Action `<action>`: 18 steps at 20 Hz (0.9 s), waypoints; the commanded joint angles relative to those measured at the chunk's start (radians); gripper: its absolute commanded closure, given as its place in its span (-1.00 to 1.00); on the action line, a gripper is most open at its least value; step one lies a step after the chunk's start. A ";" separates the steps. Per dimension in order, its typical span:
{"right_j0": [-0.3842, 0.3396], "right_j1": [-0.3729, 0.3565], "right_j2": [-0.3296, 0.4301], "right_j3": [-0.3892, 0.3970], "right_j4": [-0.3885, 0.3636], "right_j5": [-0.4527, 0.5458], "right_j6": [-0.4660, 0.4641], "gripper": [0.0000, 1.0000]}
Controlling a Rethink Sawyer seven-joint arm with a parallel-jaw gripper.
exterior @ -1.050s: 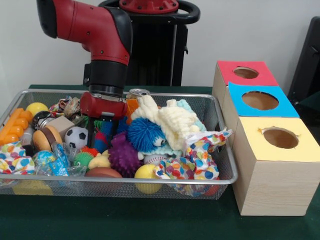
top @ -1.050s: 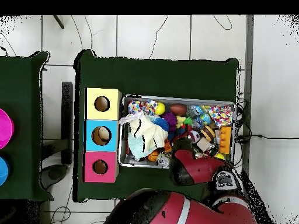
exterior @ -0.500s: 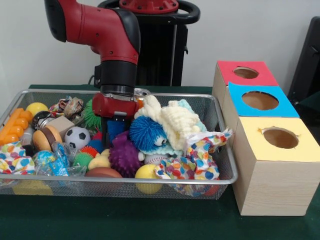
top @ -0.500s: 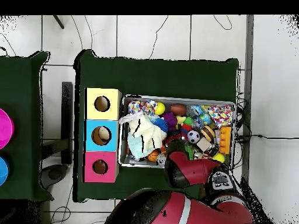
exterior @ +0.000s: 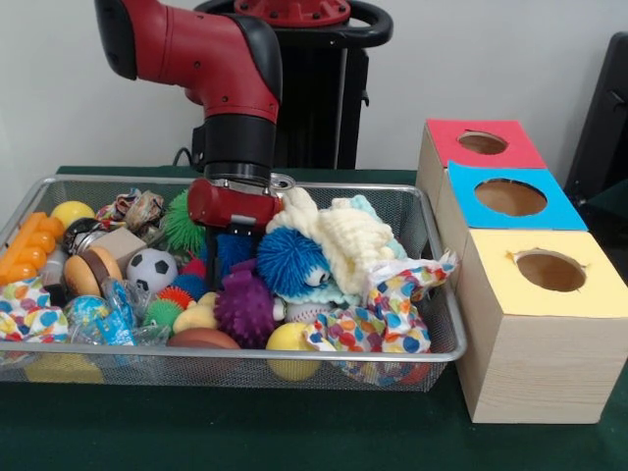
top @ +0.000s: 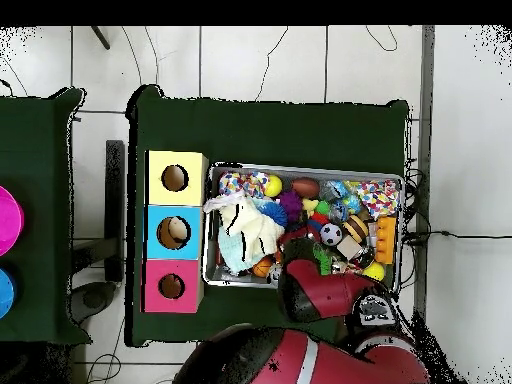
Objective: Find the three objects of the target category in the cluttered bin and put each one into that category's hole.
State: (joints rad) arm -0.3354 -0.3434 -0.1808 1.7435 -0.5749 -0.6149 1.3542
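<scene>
The wire mesh bin (exterior: 442,345) is heaped with toys: a blue spiky ball (exterior: 287,262), a purple spiky ball (exterior: 243,309), a green spiky ball (exterior: 182,226), a soccer ball (exterior: 151,269), a burger toy (exterior: 91,272) and a yellow ball (exterior: 285,339). My gripper (exterior: 224,257) reaches down into the pile just left of the blue spiky ball, its tip buried among the toys. Three boxes stand beside the bin, with a red-topped hole (exterior: 482,143), a blue-topped hole (exterior: 510,197) and a yellow-topped hole (exterior: 550,271). From overhead, the arm (top: 312,292) covers the gripper.
A cream knitted cloth (exterior: 343,235) and a colourful patterned cloth (exterior: 392,314) lie over the bin's right half. An orange toy (exterior: 27,245) sits at its left end, and a can (exterior: 282,182) at the back rim. Overhead, the boxes (top: 174,232) line the bin's left side.
In the front view the arm has shifted a little right along the bin, closer to the blue spiky ball. The green spiky ball has come into sight.
</scene>
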 commanded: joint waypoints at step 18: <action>0.149 0.119 -0.184 -0.128 0.193 0.000 0.043 -1.00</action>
State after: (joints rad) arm -0.2237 -0.2819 -0.3382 1.7331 -0.4595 -0.6154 1.3543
